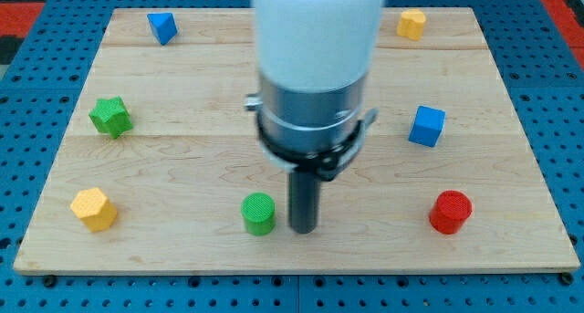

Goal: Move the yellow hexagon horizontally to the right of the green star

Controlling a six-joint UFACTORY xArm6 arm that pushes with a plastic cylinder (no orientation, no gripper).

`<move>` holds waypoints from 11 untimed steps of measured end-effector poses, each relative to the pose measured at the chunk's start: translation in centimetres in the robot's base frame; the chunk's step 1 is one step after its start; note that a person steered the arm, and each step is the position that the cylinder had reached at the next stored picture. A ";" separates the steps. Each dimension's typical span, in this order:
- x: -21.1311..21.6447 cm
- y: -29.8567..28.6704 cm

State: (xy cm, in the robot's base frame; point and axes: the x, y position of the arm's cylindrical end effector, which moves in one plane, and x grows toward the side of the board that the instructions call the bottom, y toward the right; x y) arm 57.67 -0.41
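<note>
Camera view, the only one, takes in the whole wooden desk (182,167), seen from above and in front. The arm's pale body hangs over its middle, ending in a dark rod; there is no claw on this rig, so nothing is clenched or released. My tip (303,231) rests near the view's bottom, just beside the green cylinder (259,213) on its right, with a sliver of wood between them as far as I can tell.

The blocks are all of similar size. The blue cube (426,126) sits at mid-right, the red cylinder (451,212) at lower right. The green star (110,117) lies at the view's left, about mid-height. The yellow hexagon (94,209) is below it, at lower left, well apart from my tip. A second yellow block (411,24) sits at upper right, and a blue block (161,26) at upper left; I cannot settle their shapes.

The hexagon looks small, light and rigid, likely to slide readily on smooth wood and to spin if struck off-centre. I would press against the middle of a flat side, from its lower left, to send it up and rightward past the star.
</note>
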 end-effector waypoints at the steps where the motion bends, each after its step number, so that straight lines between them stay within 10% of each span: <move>1: 1.7 -1.5; 5: 1.6 -23.4; 11: -5.5 -20.5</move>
State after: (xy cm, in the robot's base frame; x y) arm 52.14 -20.93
